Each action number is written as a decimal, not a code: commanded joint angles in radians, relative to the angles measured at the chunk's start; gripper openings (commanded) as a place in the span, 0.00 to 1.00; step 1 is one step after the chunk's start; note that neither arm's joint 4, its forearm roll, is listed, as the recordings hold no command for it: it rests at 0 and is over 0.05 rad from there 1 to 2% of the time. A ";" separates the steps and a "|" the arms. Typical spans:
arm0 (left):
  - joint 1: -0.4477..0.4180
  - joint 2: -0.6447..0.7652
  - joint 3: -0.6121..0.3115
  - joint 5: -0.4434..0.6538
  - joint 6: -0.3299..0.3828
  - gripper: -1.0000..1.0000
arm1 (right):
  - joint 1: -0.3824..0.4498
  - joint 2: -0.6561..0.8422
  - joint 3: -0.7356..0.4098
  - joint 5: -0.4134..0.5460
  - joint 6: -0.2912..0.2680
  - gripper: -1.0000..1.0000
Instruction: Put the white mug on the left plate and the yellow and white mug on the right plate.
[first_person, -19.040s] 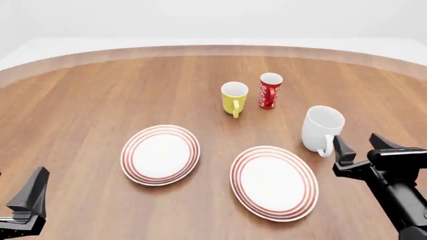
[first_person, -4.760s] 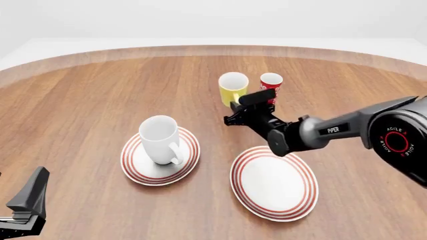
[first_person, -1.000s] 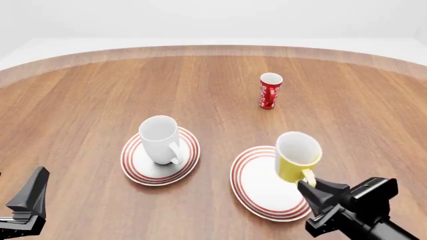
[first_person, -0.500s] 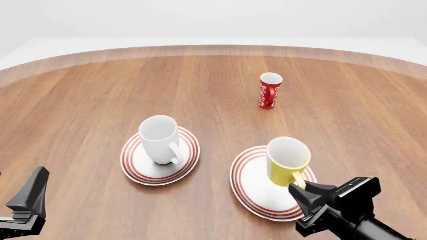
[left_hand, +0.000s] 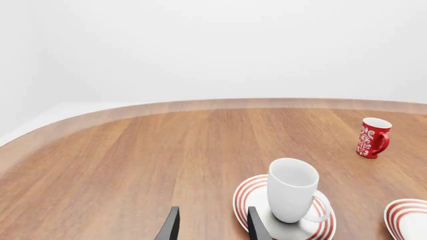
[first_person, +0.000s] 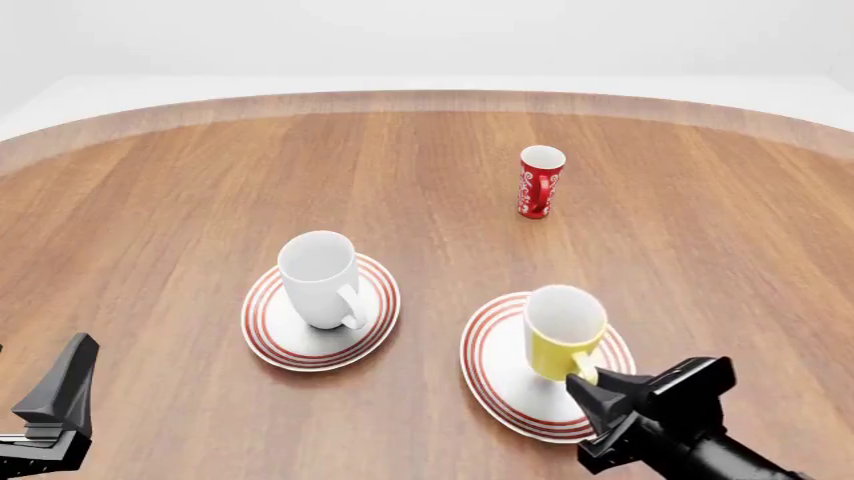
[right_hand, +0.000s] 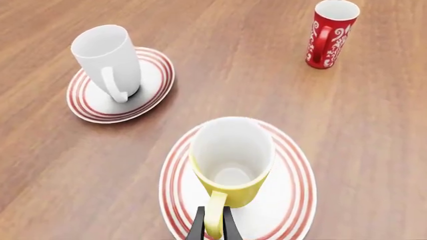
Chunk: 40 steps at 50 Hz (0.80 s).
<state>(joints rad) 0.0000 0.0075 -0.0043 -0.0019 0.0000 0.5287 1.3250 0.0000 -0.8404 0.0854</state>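
Note:
The white mug (first_person: 320, 280) stands upright on the left plate (first_person: 274, 335). It also shows in the left wrist view (left_hand: 291, 190) and the right wrist view (right_hand: 107, 57). The yellow and white mug (first_person: 563, 333) is upright over the middle of the right plate (first_person: 501, 385), on it or just above it; I cannot tell contact. My right gripper (first_person: 597, 392) is shut on the mug's handle (right_hand: 215, 212), the mug (right_hand: 232, 162) standing over the plate (right_hand: 293, 200). My left gripper (left_hand: 210, 226) is open and empty at the near left (first_person: 54, 395).
A slim red cup with white markings (first_person: 539, 182) stands alone at the far side of the wooden table, beyond the right plate. It also shows in the right wrist view (right_hand: 330, 32) and the left wrist view (left_hand: 372, 137).
My right gripper has carried the yellow mug down and a little left over the right plate, from tilted above it to upright at its middle. The left arm and white mug have not moved.

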 joint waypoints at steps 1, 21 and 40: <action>0.000 0.000 0.000 0.000 0.000 1.00 | 0.001 0.092 0.000 -0.076 0.010 0.00; 0.000 0.000 0.000 0.000 0.000 1.00 | 0.000 0.108 0.000 -0.076 0.005 0.00; 0.000 0.000 0.000 0.000 0.000 1.00 | -0.008 0.152 0.000 -0.105 0.022 1.00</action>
<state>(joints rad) 0.0000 0.0075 -0.0043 -0.0019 0.0000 0.5191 1.4646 -0.0014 -0.9443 0.0983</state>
